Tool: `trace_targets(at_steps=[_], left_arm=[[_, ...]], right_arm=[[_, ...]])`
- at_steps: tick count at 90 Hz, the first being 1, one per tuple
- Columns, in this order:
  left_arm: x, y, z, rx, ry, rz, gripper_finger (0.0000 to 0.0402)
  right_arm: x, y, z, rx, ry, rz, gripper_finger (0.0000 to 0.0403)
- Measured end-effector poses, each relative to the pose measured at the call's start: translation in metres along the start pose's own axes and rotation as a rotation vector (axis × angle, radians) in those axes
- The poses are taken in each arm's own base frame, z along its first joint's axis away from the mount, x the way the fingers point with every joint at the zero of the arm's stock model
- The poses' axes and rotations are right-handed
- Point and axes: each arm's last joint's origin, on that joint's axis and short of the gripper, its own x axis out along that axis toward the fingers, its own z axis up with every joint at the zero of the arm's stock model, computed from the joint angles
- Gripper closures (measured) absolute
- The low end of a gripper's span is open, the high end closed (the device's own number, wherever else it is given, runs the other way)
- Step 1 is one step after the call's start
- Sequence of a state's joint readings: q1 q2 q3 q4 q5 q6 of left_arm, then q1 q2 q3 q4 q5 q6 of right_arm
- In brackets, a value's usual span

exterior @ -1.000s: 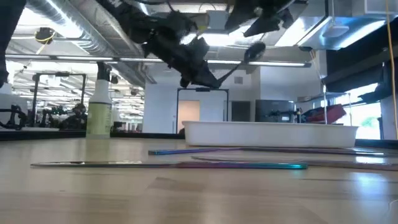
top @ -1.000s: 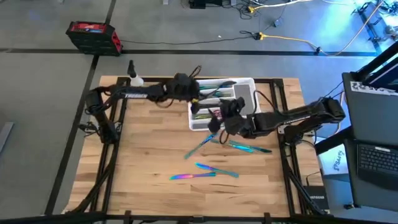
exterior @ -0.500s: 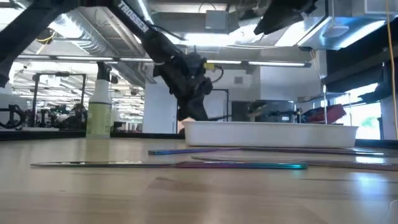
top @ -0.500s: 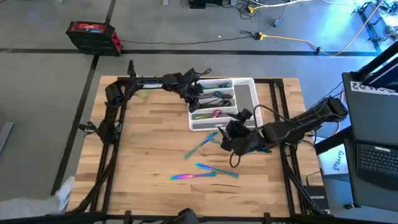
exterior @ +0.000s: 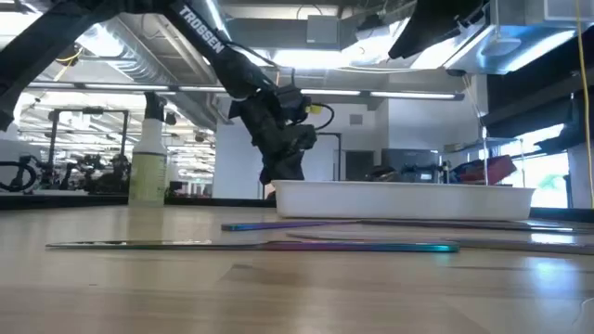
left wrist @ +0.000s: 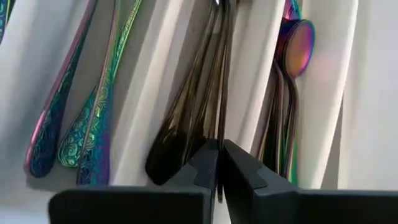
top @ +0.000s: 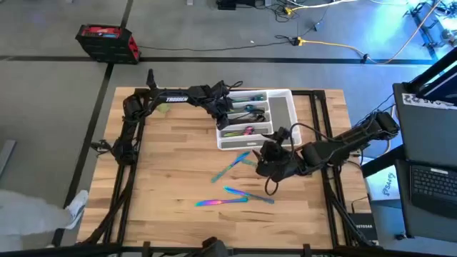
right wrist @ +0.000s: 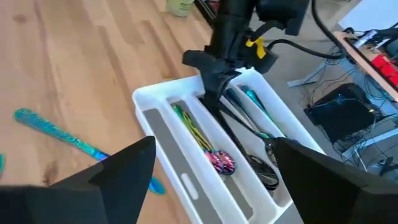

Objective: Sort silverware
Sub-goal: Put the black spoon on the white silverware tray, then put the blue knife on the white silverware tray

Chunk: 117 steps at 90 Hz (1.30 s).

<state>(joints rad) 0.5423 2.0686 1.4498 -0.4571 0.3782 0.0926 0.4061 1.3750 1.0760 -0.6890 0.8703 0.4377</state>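
A pale butcher-block tabletop (top: pixel 171 178) stands on grey floor (top: pixel 50 93) strewn with cables. A red case (top: pixel 107 41) sits nearby, a laptop (top: pixel 434 182) perhaps on a side desk. Ceiling strip lights (exterior: pixel 371 93) glow overhead.

One white compartmented plastic tray (top: pixel 284 106) sits at twelve o'clock. One spray bottle of yellowish liquid (exterior: pixel 148 163) stands at ten o'clock. Roughly four iridescent rainbow-finished pieces of silverware (top: pixel 221 202) lie loose on the one wooden table (top: pixel 171 171); the tray's contents overlap too much to count.
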Motion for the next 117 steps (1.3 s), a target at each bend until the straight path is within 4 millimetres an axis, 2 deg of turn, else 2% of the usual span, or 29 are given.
trace_targets(at_steps=[12, 30, 40, 49, 56, 64, 74, 84, 93, 100, 107, 117], left_arm=[[0.0, -0.001, -0.001, 0.007, 0.009, -0.003, 0.0361], [0.001, -0.003, 0.0, 0.023, 0.001, -0.005, 0.0281], [-0.006, -0.007, 0.005, 0.036, -0.042, -0.096, 0.0244], [-0.03, -0.017, 0.016, 0.047, -0.126, -0.09, 0.0233], [-0.054, -0.026, 0.023, 0.091, -0.17, -0.017, 0.0235], [-0.086, -0.036, 0.026, 0.154, -0.213, 0.063, 0.0242], [-0.128, -0.056, 0.025, 0.237, -0.343, 0.074, 0.0251], [-0.146, -0.075, 0.004, 0.254, -0.525, -0.021, 0.0257], [-0.143, -0.086, -0.038, 0.195, -0.683, -0.085, 0.0259], [-0.13, -0.097, -0.075, 0.14, -0.762, -0.097, 0.0259], [-0.111, -0.117, -0.108, 0.107, -0.813, -0.146, 0.0259], [-0.087, -0.144, -0.139, 0.099, -0.822, -0.102, 0.0259]], right_arm=[[0.0, 0.0, 0.0, -0.001, 0.001, 0.0, 0.0091], [0.0, 0.0, -0.001, -0.01, 0.018, 0.02, 0.0091], [0.005, 0.0, 0.0, -0.005, 0.027, 0.022, 0.0091], [0.014, 0.004, -0.005, -0.088, 0.12, 0.111, 0.0091], [0.021, 0.009, -0.009, -0.111, 0.17, 0.156, 0.0091], [0.031, 0.017, -0.012, -0.123, 0.208, 0.183, 0.0091], [0.042, 0.031, -0.019, -0.131, 0.246, 0.211, 0.0091], [0.051, 0.048, -0.015, -0.053, 0.145, 0.251, 0.0091], [0.055, 0.059, -0.01, -0.003, 0.021, 0.322, 0.0091], [0.059, 0.062, -0.015, 0.038, -0.022, 0.369, 0.0091], [0.064, 0.065, -0.024, 0.091, -0.067, 0.418, 0.0091], [0.069, 0.066, -0.038, 0.16, -0.134, 0.458, 0.0091]])
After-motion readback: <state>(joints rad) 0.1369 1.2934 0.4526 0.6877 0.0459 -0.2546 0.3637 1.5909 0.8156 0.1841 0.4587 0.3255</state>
